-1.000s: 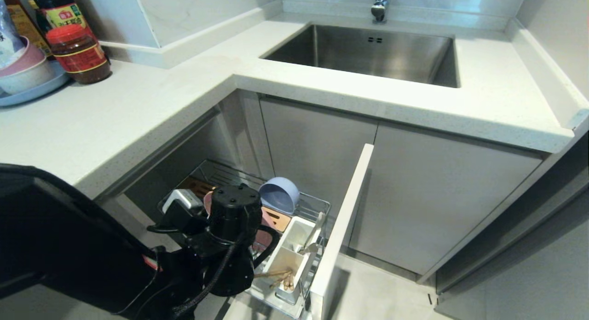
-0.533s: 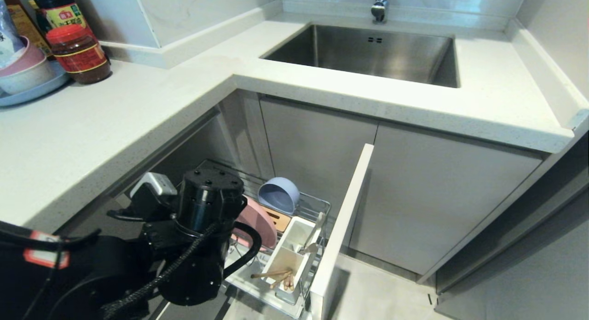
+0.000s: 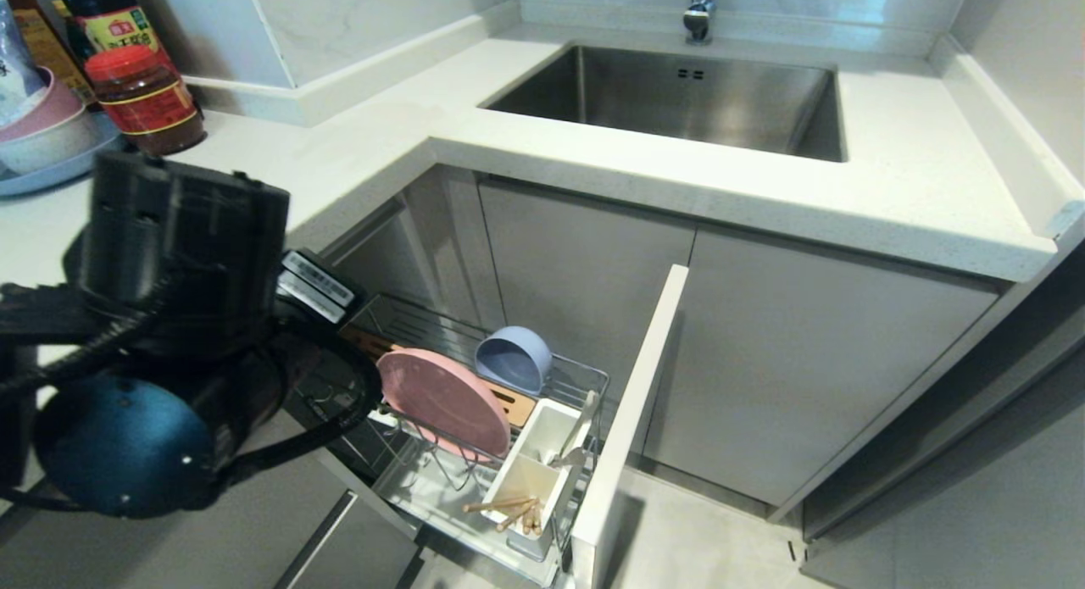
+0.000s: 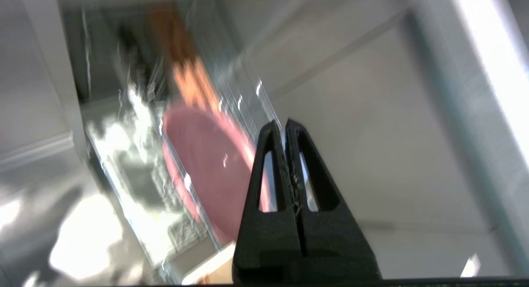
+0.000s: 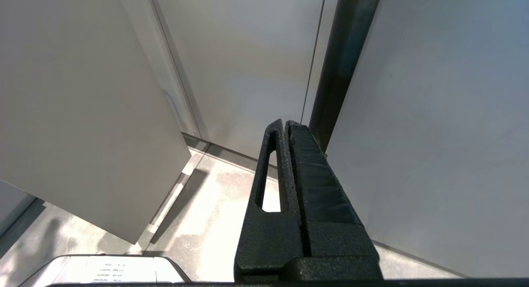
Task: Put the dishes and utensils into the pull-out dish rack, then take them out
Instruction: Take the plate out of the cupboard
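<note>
The pull-out dish rack stands open below the counter. A pink plate stands on edge in its wire dividers, and a pale blue bowl lies tipped behind it. In the white utensil box the wooden chopsticks lie in the near compartment, and a slim metal utensil leans in the far one. My left arm is raised left of the rack. Its gripper is shut and empty, with the plate beyond it. My right gripper is shut, parked low beside cabinet doors.
The rack's pale-grey cabinet front juts out towards me. On the counter's far left stand a red-lidded jar, a bottle and a blue plate stacked with bowls. A steel sink lies at the back.
My left arm has risen up and to the left, away from the rack. The pink plate, half hidden under the wrist before, now stands free in the dividers.
</note>
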You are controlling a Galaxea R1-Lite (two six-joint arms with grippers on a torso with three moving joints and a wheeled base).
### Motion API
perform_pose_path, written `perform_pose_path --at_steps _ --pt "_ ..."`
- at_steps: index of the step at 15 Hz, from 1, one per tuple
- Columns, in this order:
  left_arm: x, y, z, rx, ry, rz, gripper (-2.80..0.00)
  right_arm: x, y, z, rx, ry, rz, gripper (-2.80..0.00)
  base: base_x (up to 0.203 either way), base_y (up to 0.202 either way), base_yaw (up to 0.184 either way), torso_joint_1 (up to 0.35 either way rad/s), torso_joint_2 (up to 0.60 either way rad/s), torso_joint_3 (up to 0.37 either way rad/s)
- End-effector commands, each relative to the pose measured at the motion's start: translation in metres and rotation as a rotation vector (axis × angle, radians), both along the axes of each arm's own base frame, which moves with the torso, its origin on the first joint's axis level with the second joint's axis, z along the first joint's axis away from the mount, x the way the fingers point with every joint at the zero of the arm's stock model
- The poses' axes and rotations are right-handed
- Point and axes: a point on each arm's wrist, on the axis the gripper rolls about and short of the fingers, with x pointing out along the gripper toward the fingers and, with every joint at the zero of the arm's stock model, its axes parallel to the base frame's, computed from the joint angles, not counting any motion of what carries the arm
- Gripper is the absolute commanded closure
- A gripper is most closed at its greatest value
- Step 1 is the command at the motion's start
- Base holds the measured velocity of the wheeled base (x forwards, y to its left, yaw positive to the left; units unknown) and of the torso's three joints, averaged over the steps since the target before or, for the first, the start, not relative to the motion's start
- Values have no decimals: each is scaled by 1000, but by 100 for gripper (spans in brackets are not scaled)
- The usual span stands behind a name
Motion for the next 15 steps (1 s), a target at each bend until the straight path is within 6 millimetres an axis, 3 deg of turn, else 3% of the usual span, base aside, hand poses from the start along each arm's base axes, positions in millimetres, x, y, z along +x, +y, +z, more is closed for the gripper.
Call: perform_pose_path --at_steps 1,4,9,12,15 --pt "-12 21 26 12 -58 17 0 0 0 0 -1 0 0 0 0 0 0 0 0 0" --pt "-21 50 57 72 -113 47 0 0 0 0 -1 0 0 0 0 0 0 0 0 0" --pt "-47 96 84 190 -174 36 0 0 0 0 -1 0 0 0 0 0 0 0 0 0" --pt "-84 124 99 266 -267 -20 0 0 0 0 -1 0 0 0 0 0 0 0 0 0" --pt "-160 146 87 425 -373 -161 0 0 0 0 -1 0 0 0 0 0 0 0 0 0"
